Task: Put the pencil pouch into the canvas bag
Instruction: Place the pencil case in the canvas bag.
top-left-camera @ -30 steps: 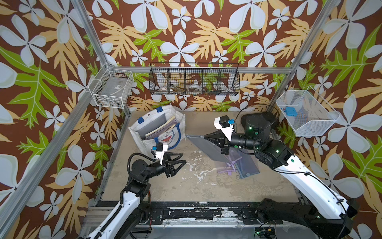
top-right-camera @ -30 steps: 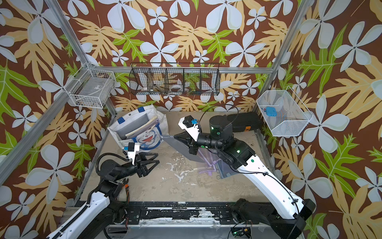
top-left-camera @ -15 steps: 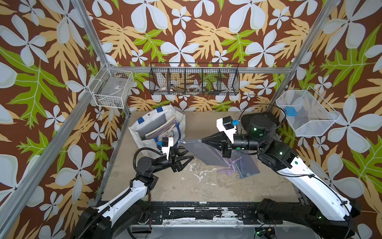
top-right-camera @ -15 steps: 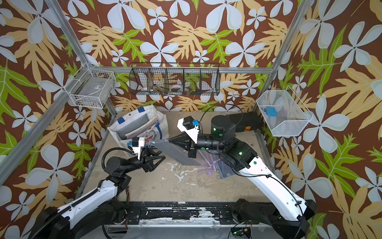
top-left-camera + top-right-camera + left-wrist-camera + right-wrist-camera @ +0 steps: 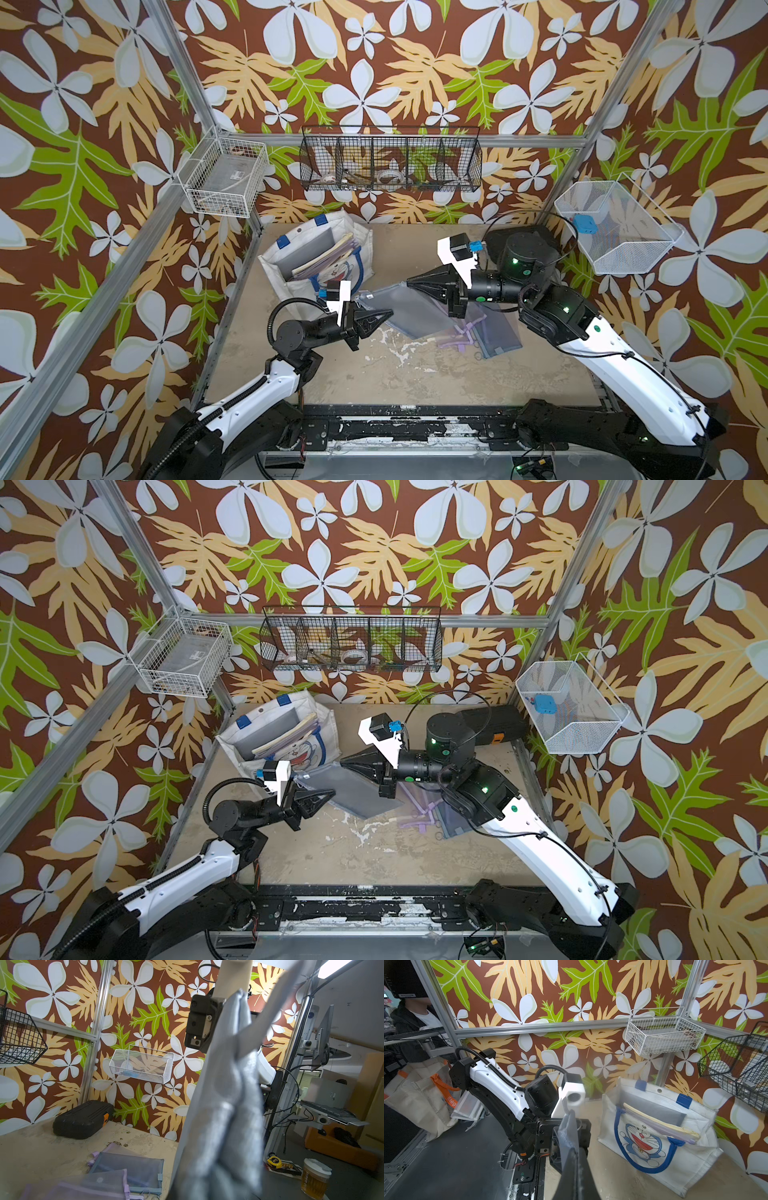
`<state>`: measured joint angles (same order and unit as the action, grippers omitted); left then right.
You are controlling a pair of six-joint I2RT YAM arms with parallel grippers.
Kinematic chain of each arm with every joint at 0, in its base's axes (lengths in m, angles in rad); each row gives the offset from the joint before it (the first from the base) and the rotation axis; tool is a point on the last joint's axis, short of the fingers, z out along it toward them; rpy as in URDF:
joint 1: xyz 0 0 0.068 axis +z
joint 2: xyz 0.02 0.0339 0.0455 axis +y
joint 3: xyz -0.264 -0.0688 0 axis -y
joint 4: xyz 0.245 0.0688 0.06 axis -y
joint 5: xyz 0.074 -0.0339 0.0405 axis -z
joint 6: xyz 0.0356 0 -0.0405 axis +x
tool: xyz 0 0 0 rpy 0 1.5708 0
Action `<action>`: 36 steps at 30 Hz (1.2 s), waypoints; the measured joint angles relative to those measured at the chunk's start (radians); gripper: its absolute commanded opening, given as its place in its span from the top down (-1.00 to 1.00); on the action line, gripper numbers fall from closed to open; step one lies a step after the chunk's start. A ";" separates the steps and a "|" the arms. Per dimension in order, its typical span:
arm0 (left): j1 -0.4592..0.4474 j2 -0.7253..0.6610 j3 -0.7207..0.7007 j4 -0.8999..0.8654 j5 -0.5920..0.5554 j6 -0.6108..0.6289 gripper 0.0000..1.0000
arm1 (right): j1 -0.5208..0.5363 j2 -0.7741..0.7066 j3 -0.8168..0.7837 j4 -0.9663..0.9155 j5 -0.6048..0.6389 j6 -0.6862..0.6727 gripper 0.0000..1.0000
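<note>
Pencil pouch [image 5: 415, 313] hangs above the counter [image 5: 415, 374], just beside the canvas bag [image 5: 272, 270] and not yet inside; right end effector [image 5: 409, 284] clamped on one edge, left end effector [image 5: 390, 312] pinched on the opposite corner; lift done, insertion remains.

**Pencil pouch** [image 5: 415, 311]: thin grey mesh cloth, semi-sheer and matt, softly creased in the left wrist view. **Canvas bag** [image 5: 685, 1163]: coarse off-white woven cloth with blue fabric handles and a printed face. **Counter** [image 5: 415, 374]: matt beige board, rough and scuffed, its coating flaked to white in patches. **Black hard case** [image 5: 81, 1120]: ribbed matt plastic. **White basket** [image 5: 224, 178] and **black basket** [image 5: 390, 160]: coated metal wire, mounted beside brushed aluminium frame rails [image 5: 532, 141].
</note>
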<state>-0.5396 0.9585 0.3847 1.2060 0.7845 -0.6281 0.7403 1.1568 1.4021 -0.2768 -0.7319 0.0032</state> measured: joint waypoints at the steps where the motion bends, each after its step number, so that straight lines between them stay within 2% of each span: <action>1: 0.000 -0.021 0.000 -0.024 -0.003 0.005 1.00 | 0.000 -0.001 -0.001 0.000 0.007 0.003 0.30; 4: 0.000 -0.096 0.071 -0.240 -0.048 0.109 1.00 | 0.001 -0.001 -0.002 -0.011 0.068 0.010 -0.67; 6: 0.000 -0.134 0.159 -0.444 -0.111 0.209 1.00 | 0.001 -0.001 -0.002 -0.028 0.130 0.010 -1.00; 12: 0.027 -0.152 0.421 -1.052 -0.379 0.487 1.00 | -0.001 -0.014 -0.033 -0.074 0.305 0.015 -1.00; 16: 0.031 -0.108 0.590 -1.291 -0.565 0.595 1.00 | -0.005 -0.032 -0.058 -0.090 0.421 0.015 -1.00; 22: 0.033 0.042 0.823 -1.490 -0.821 0.742 1.00 | -0.044 -0.059 -0.089 -0.131 0.557 0.019 -1.00; 30: 0.036 0.246 1.043 -1.588 -1.148 0.987 1.00 | -0.048 -0.108 -0.175 -0.156 0.608 0.010 -0.99; 36: 0.088 0.407 1.113 -1.639 -1.245 1.110 1.00 | -0.054 -0.132 -0.209 -0.164 0.608 -0.013 -0.99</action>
<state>-0.4519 1.3655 1.4979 -0.4328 -0.4603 0.4820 0.6861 1.0248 1.1927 -0.4408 -0.1238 -0.0093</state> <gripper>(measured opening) 0.061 0.997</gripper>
